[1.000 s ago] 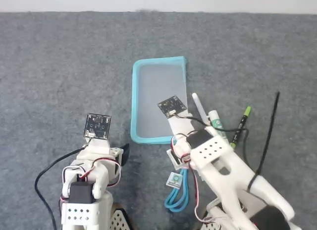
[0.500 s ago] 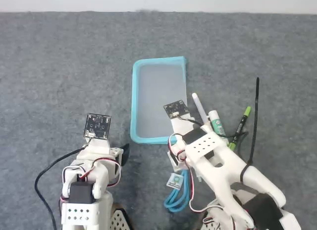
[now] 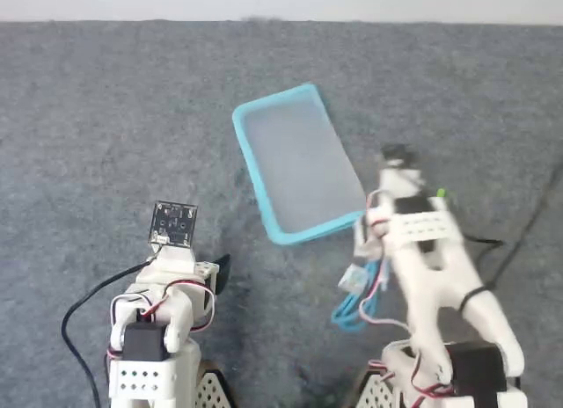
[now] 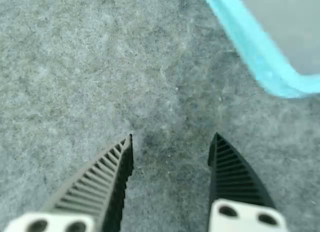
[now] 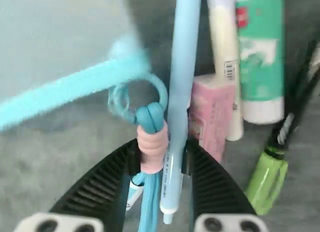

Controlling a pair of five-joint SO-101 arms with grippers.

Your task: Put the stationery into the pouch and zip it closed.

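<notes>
Right pincer [image 5: 161,143] clamps the pouch cord [image 5: 150,141] and a blue pen [image 5: 183,67]. Left pincer [image 4: 172,142] gapes empty over the mat.

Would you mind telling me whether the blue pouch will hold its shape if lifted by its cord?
Probably not: the pouch looks flat and thin, so it would likely sag. Its cord, pinched in the right gripper beside a blue pen, looks limp, so the pouch would probably dangle and swing.

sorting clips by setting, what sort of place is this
Most likely a robot training bench: a grey felt-like mat as the work surface, the left arm and right arm set side by side, a pouch and pens as props.
</notes>
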